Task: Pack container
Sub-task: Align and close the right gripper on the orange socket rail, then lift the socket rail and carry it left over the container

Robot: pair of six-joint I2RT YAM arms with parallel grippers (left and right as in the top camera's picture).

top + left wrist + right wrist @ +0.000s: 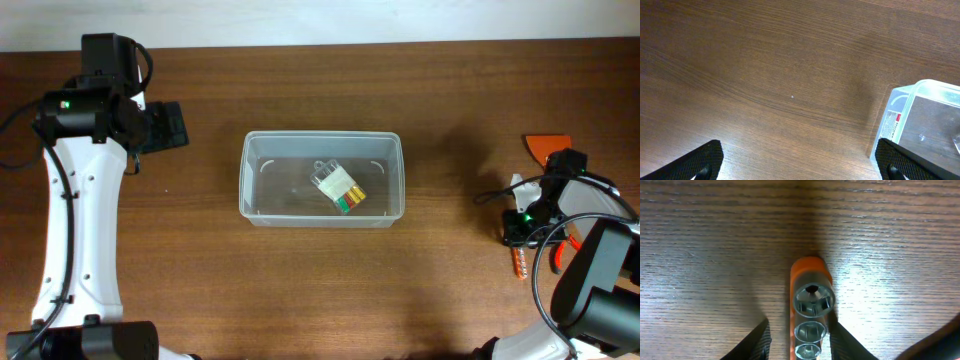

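Observation:
The container [320, 136] is a clear plastic bin at mid-table, and a small clear case of coloured bits [338, 187] lies inside it. Its corner [905, 95] shows at the right of the left wrist view. My left gripper [165, 127] hovers left of the bin, wide open over bare wood [800, 167]. At the table's right, my right gripper [520, 232] straddles an orange socket rail [812, 297] holding several chrome sockets. The right finger [845, 342] lies against the sockets. Wood still shows between the left finger [757, 342] and the rail.
An orange-handled tool [548, 147] lies at the far right, behind my right arm. The lower end of the socket rail [519, 265] sticks out toward the front edge. Red handles [558, 252] show beside my right arm.

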